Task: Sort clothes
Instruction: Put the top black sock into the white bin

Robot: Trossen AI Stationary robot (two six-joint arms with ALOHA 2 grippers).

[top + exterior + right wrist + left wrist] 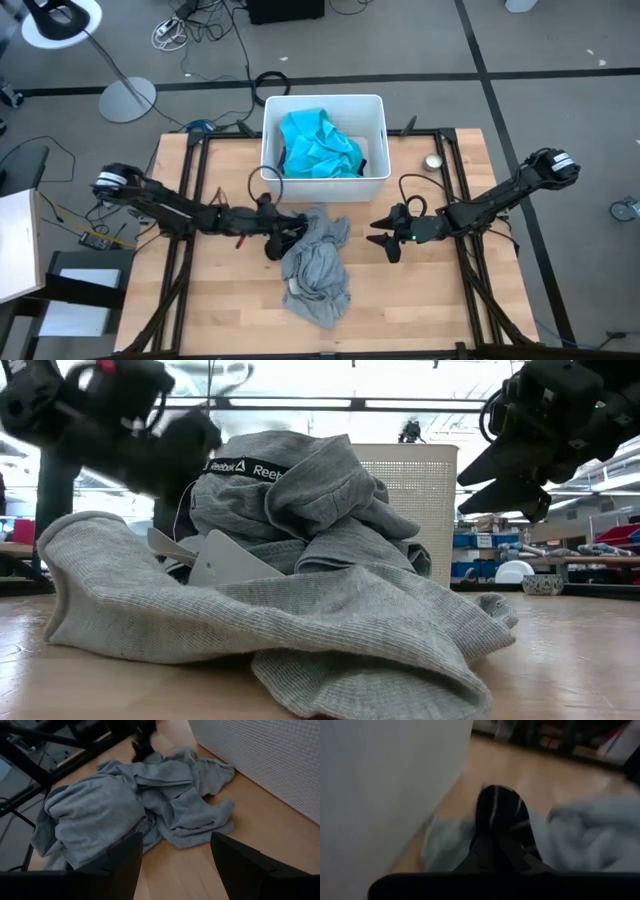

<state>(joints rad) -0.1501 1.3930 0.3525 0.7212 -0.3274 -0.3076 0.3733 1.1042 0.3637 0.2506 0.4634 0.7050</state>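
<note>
A grey shirt (318,265) lies crumpled on the table's middle, in front of the white bin (375,150). It also shows in the low view (300,600) and the right wrist view (125,805). A bright turquoise garment (315,145) lies in the bin. My left gripper (283,238) is at the shirt's far left edge, shut on a small black piece, seemingly a black sock (500,812). My right gripper (385,240) is open and empty, just right of the shirt, and shows in its wrist view (175,865). The navy garment peeks out from under the turquoise one, and the blue sock is out of view. My left gripper pinches the black sock (497,820) between its two fingers, which come nearly level from the table's left. The sock's end stands out past the fingertips, right over the grey shirt's edge (150,757). Whether it rests on the shirt I cannot tell.
The bin's near wall (380,785) stands close beside my left gripper. A small round tin (432,162) sits to the right of the bin. Bare wood lies to the right of the shirt and along the near edge.
</note>
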